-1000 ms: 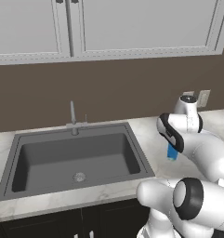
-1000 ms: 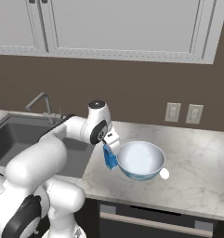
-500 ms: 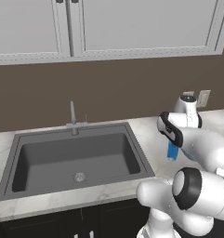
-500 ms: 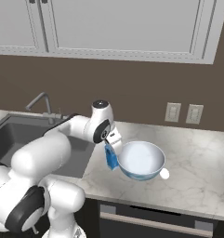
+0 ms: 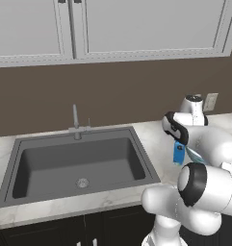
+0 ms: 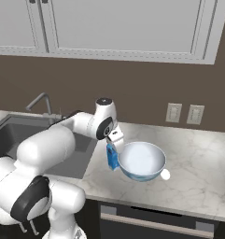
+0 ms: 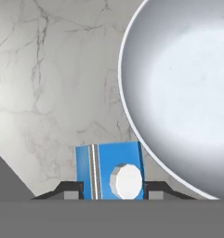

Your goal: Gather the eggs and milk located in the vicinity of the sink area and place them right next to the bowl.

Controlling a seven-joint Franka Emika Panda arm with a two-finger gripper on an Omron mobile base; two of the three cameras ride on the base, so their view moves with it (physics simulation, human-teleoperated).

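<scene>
On the pale marble counter (image 6: pixel 198 154), near its front edge, a small white egg (image 6: pixel 165 174) lies just beside the glossy bowl (image 6: pixel 141 161), on the side away from the sink. The blue milk carton (image 7: pixel 110 171) stands upright at the bowl's other side, close against its rim. The gripper (image 7: pixel 111 191) is clamped on the carton, a dark fingertip (image 7: pixel 69 189) pressed to either flank. Farther along, the dark grey sink (image 5: pixel 76 166) is sunk into the counter, its silver tap (image 5: pixel 75 123) at the back edge. Beyond, a brown wall carries two outlets (image 6: pixel 185 113) beneath white cabinets (image 6: pixel 118 25). Since a second ago, carton and hand have edged slightly closer to the bowl.
</scene>
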